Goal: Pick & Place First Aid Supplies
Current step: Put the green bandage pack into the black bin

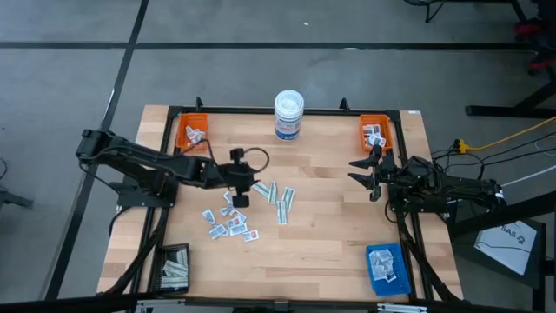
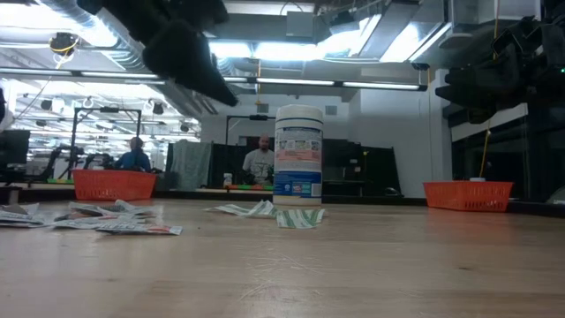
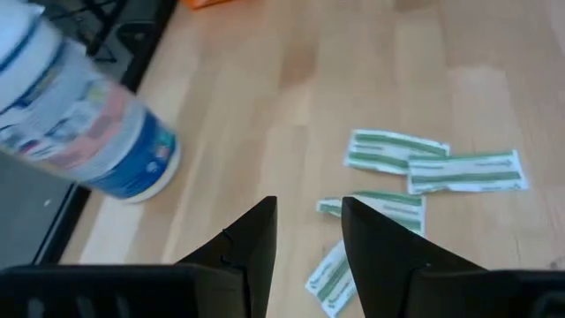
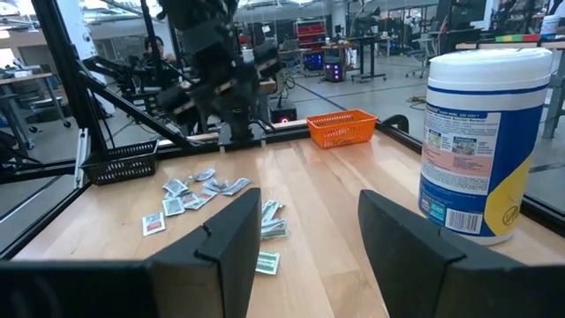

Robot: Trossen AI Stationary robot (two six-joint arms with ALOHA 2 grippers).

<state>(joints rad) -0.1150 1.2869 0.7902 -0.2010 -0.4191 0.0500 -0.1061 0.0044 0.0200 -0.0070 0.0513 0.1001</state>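
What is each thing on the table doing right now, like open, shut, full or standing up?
left gripper: open, empty, above the packets.
right gripper: open, empty.
white tub: upright, lid on.
packets: loose on the table.
green strips: lying flat.
orange trays: some packets inside.
blue tray: holds packets.
black tray: holds strips.

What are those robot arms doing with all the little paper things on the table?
They are sorting first aid packets into trays. The left gripper hangs open over the loose pile in the middle of the table, above some green-striped strips, holding nothing. The right gripper waits open near the right orange tray, also empty. A few packets already lie in both orange trays and the blue tray. A white tub stands at the back.
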